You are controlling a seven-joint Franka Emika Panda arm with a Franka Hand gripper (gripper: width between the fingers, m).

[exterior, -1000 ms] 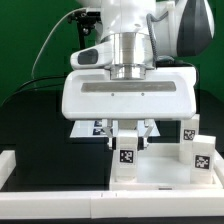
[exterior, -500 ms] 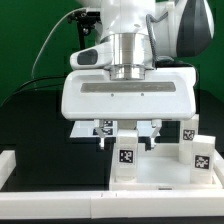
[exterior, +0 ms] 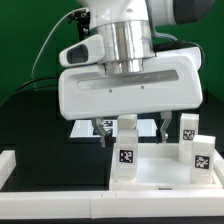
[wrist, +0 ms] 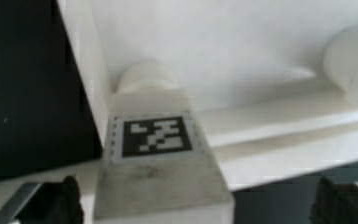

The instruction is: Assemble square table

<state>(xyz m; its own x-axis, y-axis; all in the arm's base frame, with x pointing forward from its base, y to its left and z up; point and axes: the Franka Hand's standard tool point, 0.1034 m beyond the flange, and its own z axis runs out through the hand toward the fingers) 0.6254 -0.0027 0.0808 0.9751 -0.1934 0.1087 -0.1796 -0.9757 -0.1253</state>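
The square table's white panel [exterior: 160, 176] lies flat near the front, and its surface also fills much of the wrist view [wrist: 247, 70]. One white leg [exterior: 127, 152] with a black-and-white tag stands upright on the panel's corner. My gripper [exterior: 134, 130] hangs just above it, open. In the wrist view the same leg [wrist: 158, 150] rises between the dark fingertips [wrist: 51, 203], and neither touches it; my gripper [wrist: 197, 204] is open around its top. Two more tagged legs [exterior: 199, 156] stand on the exterior view's right; one shows blurred in the wrist view [wrist: 354, 60].
White border bars run along the exterior view's left [exterior: 10, 166], front [exterior: 55, 205] and right [exterior: 216, 170]. The marker board [exterior: 88, 128] lies behind the panel on the black table [exterior: 35, 125]. A green wall stands at the back.
The jaws have spread apart and let go of the upright leg. The hand has lifted a little; the leg stays standing where it was.
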